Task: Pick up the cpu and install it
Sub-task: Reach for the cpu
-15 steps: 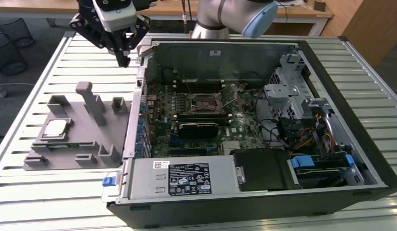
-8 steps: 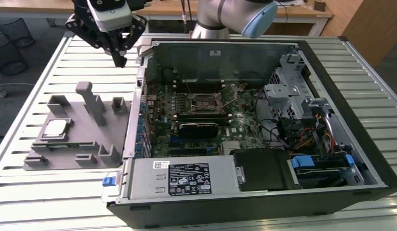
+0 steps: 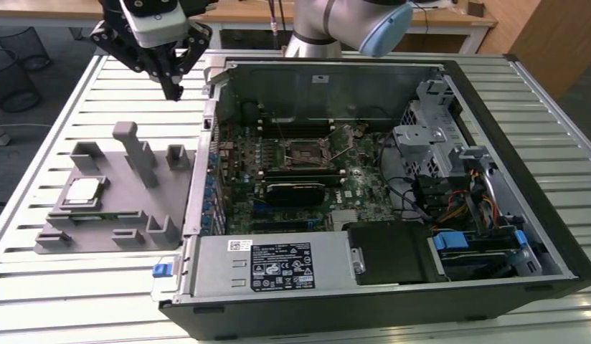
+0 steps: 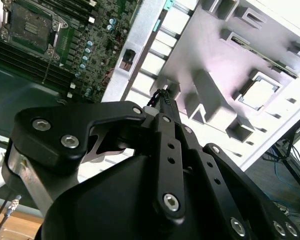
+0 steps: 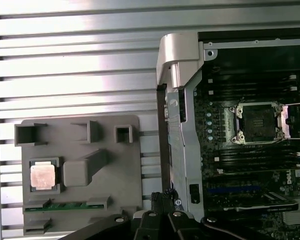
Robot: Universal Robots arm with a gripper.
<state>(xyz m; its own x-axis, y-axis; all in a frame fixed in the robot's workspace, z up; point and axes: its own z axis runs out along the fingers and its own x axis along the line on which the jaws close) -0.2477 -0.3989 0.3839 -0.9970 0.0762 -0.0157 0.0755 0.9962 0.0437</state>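
While cpu [image 3: 82, 190] sits in tray [image 3: 104, 229], hand [image 3: 171, 93] closed, empty.

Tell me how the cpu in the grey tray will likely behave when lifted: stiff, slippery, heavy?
The cpu is a thin flat square with a metal top, so probably stiff and light. Its shiny top may be slippery. It lies flat in a recess of the tray, so rolling seems unlikely.

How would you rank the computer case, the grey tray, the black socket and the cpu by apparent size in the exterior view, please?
1. computer case, by far the largest
2. grey tray
3. black socket and cpu: these look about alike, so I would not rank one above the other.
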